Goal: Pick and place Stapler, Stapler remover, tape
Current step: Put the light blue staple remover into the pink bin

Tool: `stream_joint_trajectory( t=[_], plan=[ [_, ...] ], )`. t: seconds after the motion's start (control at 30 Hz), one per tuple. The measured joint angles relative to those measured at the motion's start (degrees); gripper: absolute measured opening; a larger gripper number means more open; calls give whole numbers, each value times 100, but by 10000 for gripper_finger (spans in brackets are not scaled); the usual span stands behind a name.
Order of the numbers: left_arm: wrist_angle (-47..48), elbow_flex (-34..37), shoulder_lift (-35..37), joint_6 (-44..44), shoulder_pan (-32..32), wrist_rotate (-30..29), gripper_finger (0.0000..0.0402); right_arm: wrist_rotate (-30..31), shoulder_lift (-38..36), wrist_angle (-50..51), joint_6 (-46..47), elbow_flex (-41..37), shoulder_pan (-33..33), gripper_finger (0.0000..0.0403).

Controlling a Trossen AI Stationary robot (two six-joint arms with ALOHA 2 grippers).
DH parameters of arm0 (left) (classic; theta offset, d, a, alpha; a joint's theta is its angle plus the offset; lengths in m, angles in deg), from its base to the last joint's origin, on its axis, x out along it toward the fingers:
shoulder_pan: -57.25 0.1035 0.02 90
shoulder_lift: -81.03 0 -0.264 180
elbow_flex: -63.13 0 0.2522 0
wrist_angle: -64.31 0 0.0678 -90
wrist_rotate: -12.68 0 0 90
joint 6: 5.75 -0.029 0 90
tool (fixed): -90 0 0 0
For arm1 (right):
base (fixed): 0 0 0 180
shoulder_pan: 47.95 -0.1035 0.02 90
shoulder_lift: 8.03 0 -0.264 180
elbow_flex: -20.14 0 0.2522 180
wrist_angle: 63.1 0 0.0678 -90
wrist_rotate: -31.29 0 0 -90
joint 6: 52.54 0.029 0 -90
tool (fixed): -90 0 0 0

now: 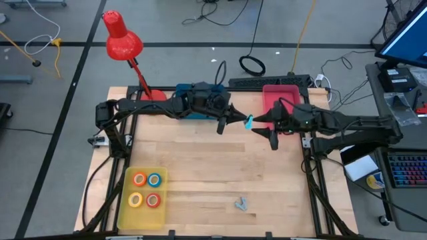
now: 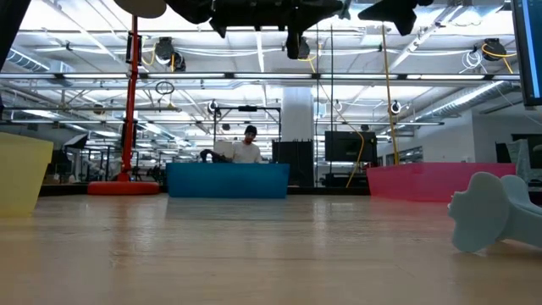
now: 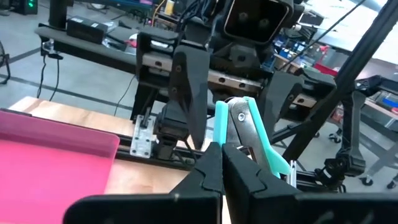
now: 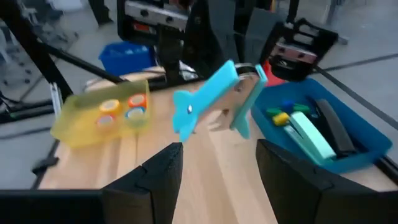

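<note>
Hanging in mid-air above the wooden table's (image 1: 213, 167) far-middle stretch, the turquoise plastic staple remover (image 1: 249, 122) sits clamped between the left gripper's (image 1: 235, 120) closed fingers. Facing it, the right gripper (image 1: 261, 127) waits with fingers spread apart. Four coloured tape rolls (image 1: 146, 189) rest in the yellow tray (image 1: 127, 212) at the near-left corner.
</note>
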Motion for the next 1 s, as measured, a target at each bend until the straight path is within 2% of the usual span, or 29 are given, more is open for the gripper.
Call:
stream_joint_trajectory(
  t=[0.27,0.6,0.73,1.0],
  plan=[
    [13,0,0,-127,-60,-48,0,-123,2,-621,317,-356,0,196],
    [15,0,0,-169,-86,-67,0,-284,-1,-942,576,-364,2,190],
    [17,0,0,-169,-112,-148,0,-286,18,-916,671,-364,13,163],
    [15,3,0,-169,-139,-268,0,-320,61,-915,700,-364,11,81]
  ],
)
